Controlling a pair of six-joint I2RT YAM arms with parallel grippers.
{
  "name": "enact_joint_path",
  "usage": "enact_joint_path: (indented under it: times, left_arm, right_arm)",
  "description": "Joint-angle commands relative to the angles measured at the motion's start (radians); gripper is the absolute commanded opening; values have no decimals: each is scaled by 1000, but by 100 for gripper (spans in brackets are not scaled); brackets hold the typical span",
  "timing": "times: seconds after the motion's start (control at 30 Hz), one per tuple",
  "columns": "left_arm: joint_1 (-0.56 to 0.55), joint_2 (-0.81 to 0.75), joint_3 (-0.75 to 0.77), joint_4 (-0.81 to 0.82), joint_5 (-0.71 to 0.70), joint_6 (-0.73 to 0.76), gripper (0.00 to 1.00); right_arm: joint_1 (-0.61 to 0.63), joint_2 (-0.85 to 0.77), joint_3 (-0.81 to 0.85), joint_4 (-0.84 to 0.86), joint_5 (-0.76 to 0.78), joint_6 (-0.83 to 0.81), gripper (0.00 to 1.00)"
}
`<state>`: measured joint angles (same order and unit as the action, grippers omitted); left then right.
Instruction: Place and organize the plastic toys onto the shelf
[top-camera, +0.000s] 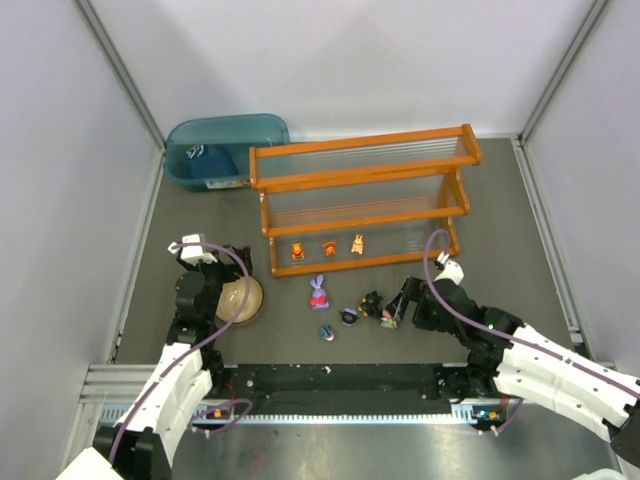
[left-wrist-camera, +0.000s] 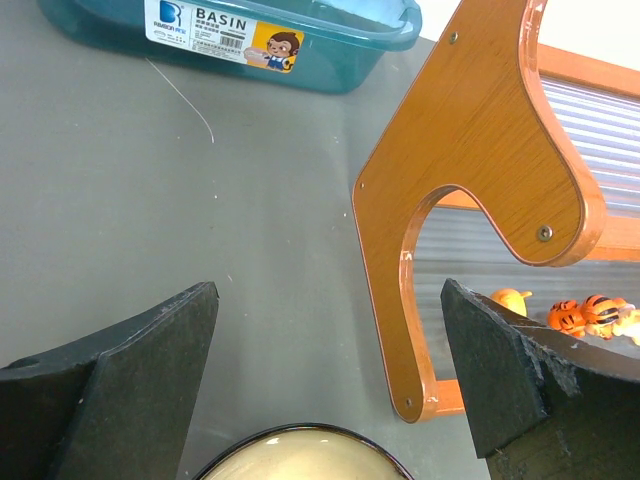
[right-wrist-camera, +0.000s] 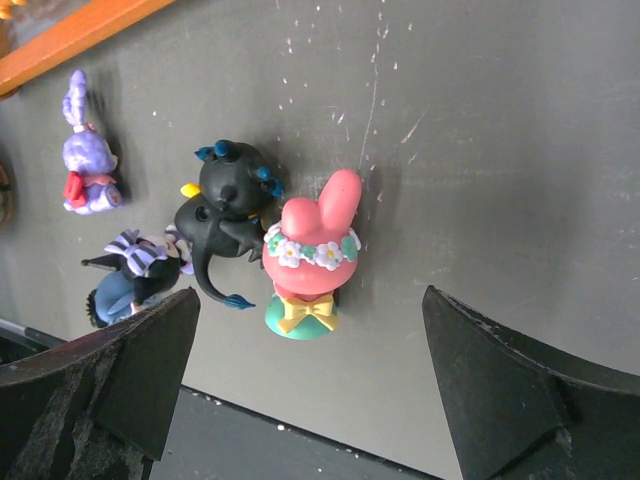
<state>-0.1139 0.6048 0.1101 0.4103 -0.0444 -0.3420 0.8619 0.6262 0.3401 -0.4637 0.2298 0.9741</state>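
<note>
**Shelf** (top-camera: 360, 200): far side of bench; three orange toys (top-camera: 327, 248) in a row on its lower tier.

**Loose on bench, in front of shelf:** bunny (top-camera: 318, 292), black toy (right-wrist-camera: 225, 205), pink toy (right-wrist-camera: 308, 255), striped toy (right-wrist-camera: 130, 275), blue toy (top-camera: 327, 331).

**Right gripper** (top-camera: 403, 303): spread wide, holding nothing, low over the pink toy, which sits framed between its fingers. Likely the next pick.

**Left gripper** (left-wrist-camera: 330, 330): spread, holding nothing, above the bowl (top-camera: 240, 298) by the shelf's end, apparently parked out of the way.
</note>
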Motion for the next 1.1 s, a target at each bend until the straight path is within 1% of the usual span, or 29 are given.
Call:
enact_joint_path:
  times: [0.0,0.33,1.07]
  left_arm:
    - [-3,-5,31,50,14,1,99]
    - [-3,-2,33,47,12,8,99]
    - [-3,6,34,47,21,6,99]
  right_arm:
    - [15,41,-10,36,23,17,95]
    - [15,133,-30,126,-15,20,94]
    - [15,214,-75,226,-46,35,93]
